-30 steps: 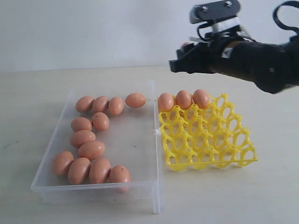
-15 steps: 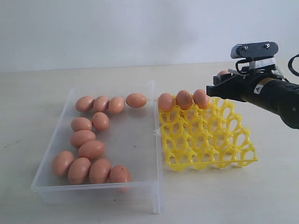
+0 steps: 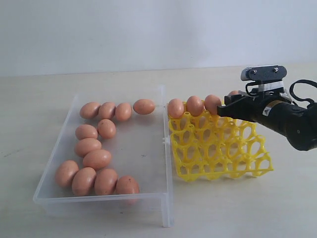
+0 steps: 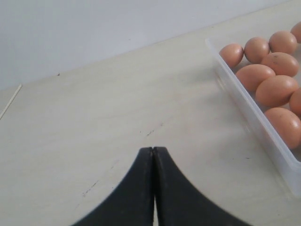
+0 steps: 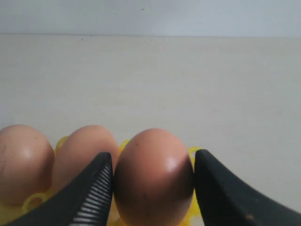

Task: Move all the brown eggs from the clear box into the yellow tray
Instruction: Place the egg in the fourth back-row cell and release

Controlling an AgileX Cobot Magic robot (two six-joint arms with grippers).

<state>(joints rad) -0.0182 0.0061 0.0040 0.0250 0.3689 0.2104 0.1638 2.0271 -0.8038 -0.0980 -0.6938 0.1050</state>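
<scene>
The yellow tray point(image 3: 223, 148) lies right of the clear box point(image 3: 166, 148). Three brown eggs point(image 3: 194, 105) stand in the tray's far row. Several more brown eggs point(image 3: 97, 158) lie in the box along its left side and far wall. My right gripper point(image 3: 229, 106) is low over the tray's far row, just right of the third egg, and shut on a brown egg point(image 5: 153, 179) whose top shows point(image 3: 234, 92). In the right wrist view both fingers point(image 5: 94, 188) press that egg's sides, with tray eggs point(image 5: 84, 150) beside it. My left gripper point(image 4: 153, 149) is shut and empty over bare table.
The left wrist view shows the box's wall point(image 4: 249, 117) and several eggs point(image 4: 263, 70) inside, off to one side of the left gripper. The middle of the box's right half and the tray's nearer rows hold nothing. A pale wall rises behind the table.
My right gripper has come down and to the right with the egg, from high above the tray to the level of its far row. The eggs in the box have not moved.
</scene>
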